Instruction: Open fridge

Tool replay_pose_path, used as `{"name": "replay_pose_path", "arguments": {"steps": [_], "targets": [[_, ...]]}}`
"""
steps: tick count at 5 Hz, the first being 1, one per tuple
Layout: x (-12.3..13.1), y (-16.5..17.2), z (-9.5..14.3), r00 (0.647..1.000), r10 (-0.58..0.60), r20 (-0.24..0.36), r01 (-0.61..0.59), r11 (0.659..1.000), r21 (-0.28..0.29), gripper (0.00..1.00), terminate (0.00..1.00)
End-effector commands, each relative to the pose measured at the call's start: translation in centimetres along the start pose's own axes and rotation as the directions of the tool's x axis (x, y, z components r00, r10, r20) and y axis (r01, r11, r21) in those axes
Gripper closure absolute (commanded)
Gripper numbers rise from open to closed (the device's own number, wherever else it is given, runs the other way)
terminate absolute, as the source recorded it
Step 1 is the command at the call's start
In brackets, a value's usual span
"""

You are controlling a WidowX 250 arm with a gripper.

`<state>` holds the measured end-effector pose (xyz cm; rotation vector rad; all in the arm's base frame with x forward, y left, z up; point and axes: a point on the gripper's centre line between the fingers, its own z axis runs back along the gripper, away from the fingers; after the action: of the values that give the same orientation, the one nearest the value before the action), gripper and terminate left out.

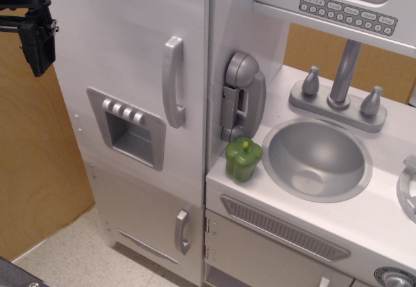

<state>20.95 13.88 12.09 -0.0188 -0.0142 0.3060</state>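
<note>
The fridge (123, 47) is a tall silver-grey toy cabinet at the left and middle of the view. Its large upper door is shut. A curved grey handle (173, 81) runs down the door's right edge. A recessed dispenser panel (129, 128) with four buttons sits lower left on the door. My black gripper (34, 37) hangs at the top left corner, well left of the handle and apart from the door. Its fingers are dark and partly cut off, so I cannot tell how the jaws stand.
A smaller lower door with a short handle (182, 231) sits below. A grey toy phone (242, 95) hangs on the fridge's right side. A green pepper (244, 159) stands on the counter by the sink (317, 157). A microwave keypad (348, 11) is top right. A wooden wall (32, 170) is left.
</note>
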Motion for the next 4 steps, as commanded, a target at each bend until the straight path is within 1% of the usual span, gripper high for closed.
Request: {"name": "replay_pose_path", "arguments": {"steps": [1, 2, 3, 4], "targets": [[0.0, 0.0, 0.0, 1.0, 0.0, 0.0, 0.0, 1.0, 0.0, 0.0, 0.0], [1.9, -1.9, -0.2, 0.998, -0.024, 0.056, 0.025, 1.0, -0.012, 0.0, 0.0], [1.8, -4.3, -1.8, 0.991, -0.116, 0.071, 0.119, 0.992, -0.04, 0.0, 0.0], [2.7, -6.2, -2.7, 0.975, -0.178, 0.13, 0.186, 0.981, -0.052, 0.0, 0.0]]}}
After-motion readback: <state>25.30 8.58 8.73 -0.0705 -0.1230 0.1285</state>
